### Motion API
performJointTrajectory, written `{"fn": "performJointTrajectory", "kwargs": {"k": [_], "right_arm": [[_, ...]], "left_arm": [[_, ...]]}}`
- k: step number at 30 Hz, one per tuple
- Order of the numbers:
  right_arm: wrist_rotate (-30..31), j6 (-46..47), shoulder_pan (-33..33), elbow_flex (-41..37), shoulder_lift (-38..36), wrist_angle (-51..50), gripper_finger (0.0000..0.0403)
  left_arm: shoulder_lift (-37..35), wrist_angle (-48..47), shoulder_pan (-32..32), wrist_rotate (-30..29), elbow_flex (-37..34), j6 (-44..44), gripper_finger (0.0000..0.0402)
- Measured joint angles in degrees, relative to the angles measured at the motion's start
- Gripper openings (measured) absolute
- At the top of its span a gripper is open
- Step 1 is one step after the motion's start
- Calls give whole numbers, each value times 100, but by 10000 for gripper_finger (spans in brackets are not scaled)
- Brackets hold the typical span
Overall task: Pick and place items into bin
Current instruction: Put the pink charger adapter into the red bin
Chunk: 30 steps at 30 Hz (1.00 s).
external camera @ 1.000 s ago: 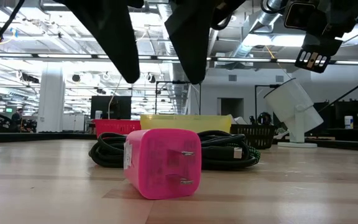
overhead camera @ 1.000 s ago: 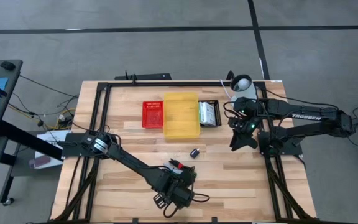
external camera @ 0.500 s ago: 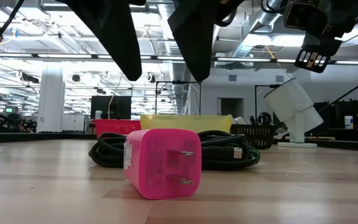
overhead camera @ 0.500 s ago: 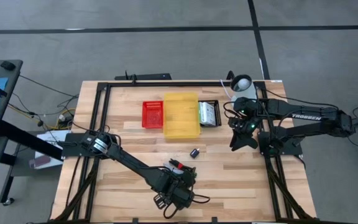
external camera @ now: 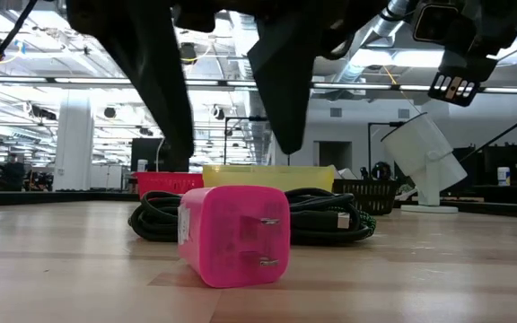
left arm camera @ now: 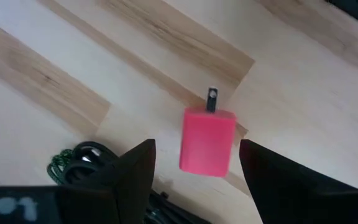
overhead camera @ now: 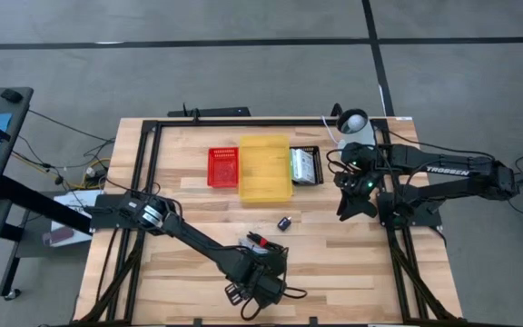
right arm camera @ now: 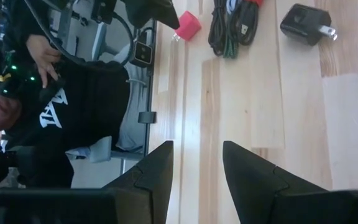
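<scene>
A pink plug block (left arm camera: 207,140) lies on its side on the wood near the table's near edge, prongs pointing right in the low view (external camera: 234,235). My left gripper (left arm camera: 197,144) hangs open right above it (external camera: 236,157), one finger to each side, touching nothing. A coil of black and green cords (external camera: 330,220) lies just behind the block. A small black charger (overhead camera: 284,222) sits farther toward the table's middle. My right gripper (overhead camera: 348,202) waits open over the right side of the table.
At the far middle stand a red basket (overhead camera: 223,167), a yellow bin (overhead camera: 264,167) and a black basket (overhead camera: 305,166) side by side. A white lamp (overhead camera: 352,123) stands at the far right corner. A person in a dark shirt (right arm camera: 48,106) sits beyond the table.
My left gripper has come down toward the pink block, its fingertips now noticeably lower in the low view. The block and cords have stayed in place.
</scene>
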Motion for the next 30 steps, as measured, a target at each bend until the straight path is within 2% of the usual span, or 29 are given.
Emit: {"fn": "performJointTrajectory", "kwargs": {"k": [30], "right_arm": [[19,48,0,2,15,31,134]], "left_arm": [[238,59,96,406,-7,211,228]]}}
